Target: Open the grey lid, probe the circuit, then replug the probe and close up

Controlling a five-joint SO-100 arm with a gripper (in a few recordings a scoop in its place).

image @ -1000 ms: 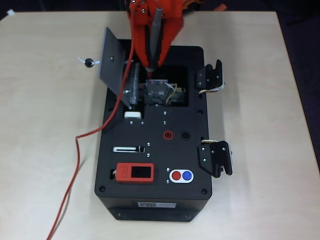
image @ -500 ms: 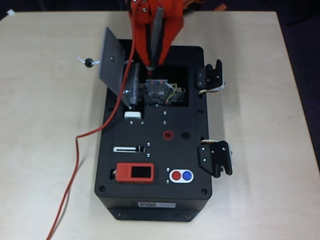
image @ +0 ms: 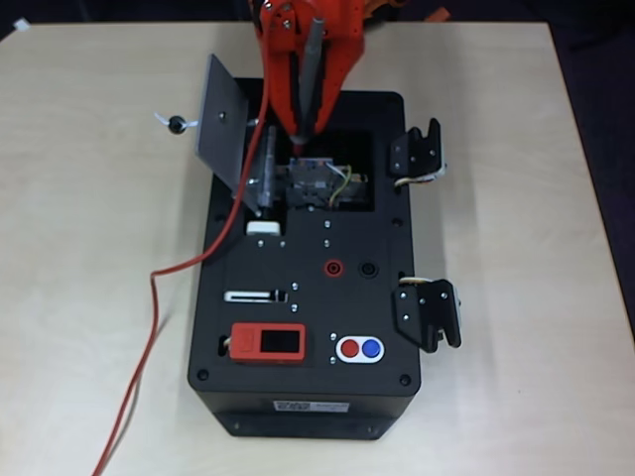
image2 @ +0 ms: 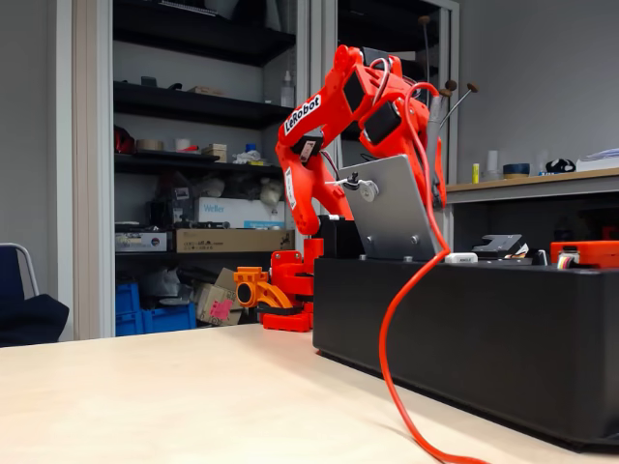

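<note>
In the overhead view the grey lid [image: 222,123] stands swung up on the left of the black box [image: 308,397]. It also shows upright in the fixed view [image2: 392,208]. The recess lies uncovered with the circuit [image: 319,181] and its thin wires inside. My red gripper [image: 302,121] is at the recess's far edge, shut on the probe [image: 312,69]. The probe points down with its tip just above the far side of the circuit; I cannot tell whether it touches. Its red cable [image: 151,297] trails off the box to the left and shows in front of the box in the fixed view [image2: 392,329].
On the box top sit a red socket [image: 334,268], a black socket [image: 369,268], a red display module [image: 268,342] and a red and a blue button [image: 359,348]. Two black latches [image: 417,154] [image: 429,315] stick out on the right. Bare table [image: 79,248] surrounds the box.
The gripper with the probe has stayed still at the far edge of the recess. The lid and cable have not moved.
</note>
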